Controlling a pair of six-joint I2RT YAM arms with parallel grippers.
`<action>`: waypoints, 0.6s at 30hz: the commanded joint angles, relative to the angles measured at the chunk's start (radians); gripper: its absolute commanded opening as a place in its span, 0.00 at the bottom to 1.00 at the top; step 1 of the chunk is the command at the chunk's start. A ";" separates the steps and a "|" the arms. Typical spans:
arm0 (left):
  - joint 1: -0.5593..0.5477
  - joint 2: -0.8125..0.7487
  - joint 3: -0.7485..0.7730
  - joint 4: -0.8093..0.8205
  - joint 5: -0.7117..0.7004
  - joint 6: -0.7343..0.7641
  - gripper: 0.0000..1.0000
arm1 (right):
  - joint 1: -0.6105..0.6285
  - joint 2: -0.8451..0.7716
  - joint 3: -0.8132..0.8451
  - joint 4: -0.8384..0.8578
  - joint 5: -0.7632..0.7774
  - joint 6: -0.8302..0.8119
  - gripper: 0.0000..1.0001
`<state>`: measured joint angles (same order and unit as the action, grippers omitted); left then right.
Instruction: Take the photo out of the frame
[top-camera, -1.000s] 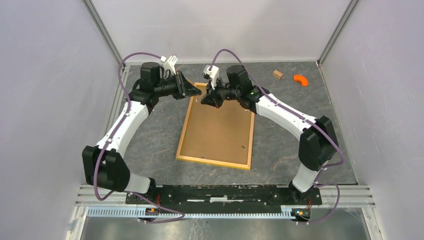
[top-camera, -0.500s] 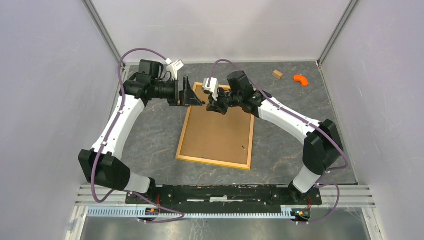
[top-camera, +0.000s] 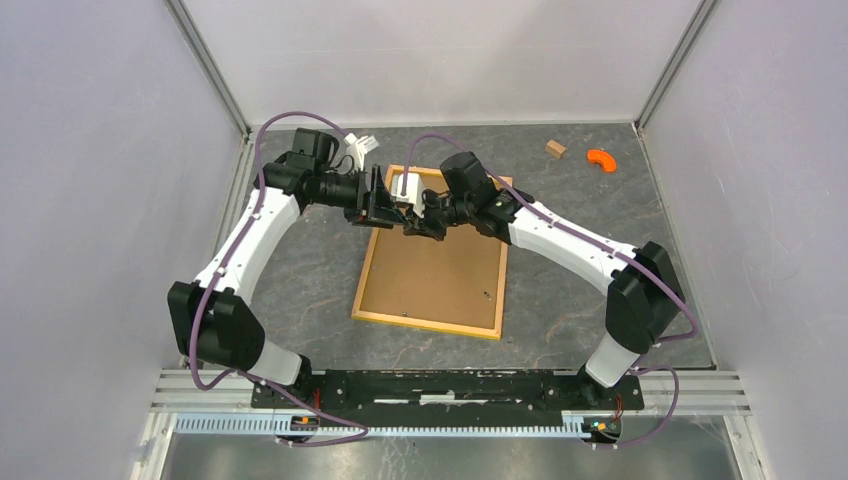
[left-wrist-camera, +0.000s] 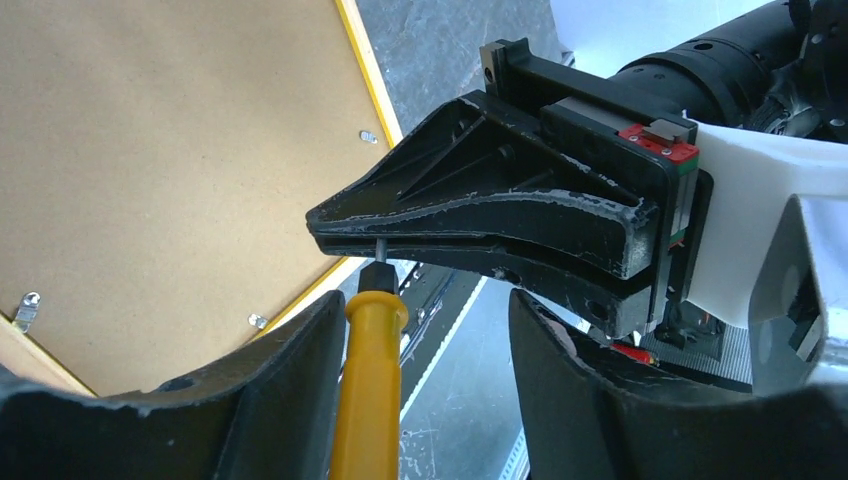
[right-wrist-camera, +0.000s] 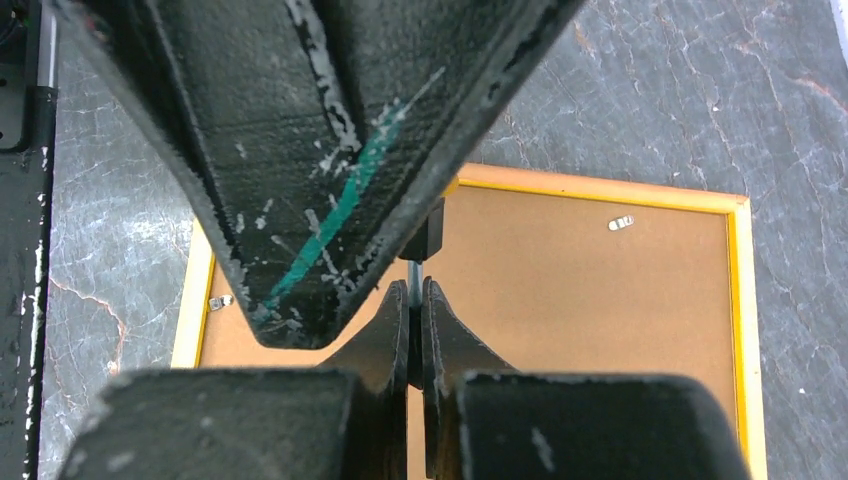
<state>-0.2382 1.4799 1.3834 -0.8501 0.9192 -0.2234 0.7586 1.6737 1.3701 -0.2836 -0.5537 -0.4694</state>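
The frame (top-camera: 430, 270) lies face down on the table, its brown board back (left-wrist-camera: 150, 150) up, with small clips (right-wrist-camera: 620, 222) along its yellow border. The photo is hidden under the board. My two grippers meet above the frame's far end. My right gripper (top-camera: 412, 227) is shut on the thin metal shaft (right-wrist-camera: 414, 272) of a yellow-handled screwdriver (left-wrist-camera: 368, 380). My left gripper (left-wrist-camera: 428, 300) is open, with the handle between its fingers and resting against the left finger (left-wrist-camera: 270, 390). In the top view, my left gripper (top-camera: 392, 205) touches the right one.
A small wooden block (top-camera: 555, 148) and an orange curved piece (top-camera: 600, 158) lie at the far right of the table. Enclosure walls stand close on both sides and at the back.
Both arms have moved together over the frame's far end. My left gripper and my right gripper have both moved nearer to me, and their tips now meet.
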 joint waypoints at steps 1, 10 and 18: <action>-0.008 0.010 -0.010 0.058 0.038 -0.036 0.64 | 0.010 -0.045 0.005 0.024 -0.004 -0.014 0.00; -0.009 0.023 -0.030 0.104 0.017 -0.081 0.33 | 0.017 -0.041 0.009 0.047 -0.006 0.011 0.00; 0.028 0.013 0.012 0.025 -0.091 0.009 0.02 | 0.006 -0.026 0.022 -0.054 0.065 -0.005 0.45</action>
<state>-0.2272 1.5002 1.3521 -0.7895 0.8940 -0.2710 0.7597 1.6691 1.3693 -0.3126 -0.5117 -0.4599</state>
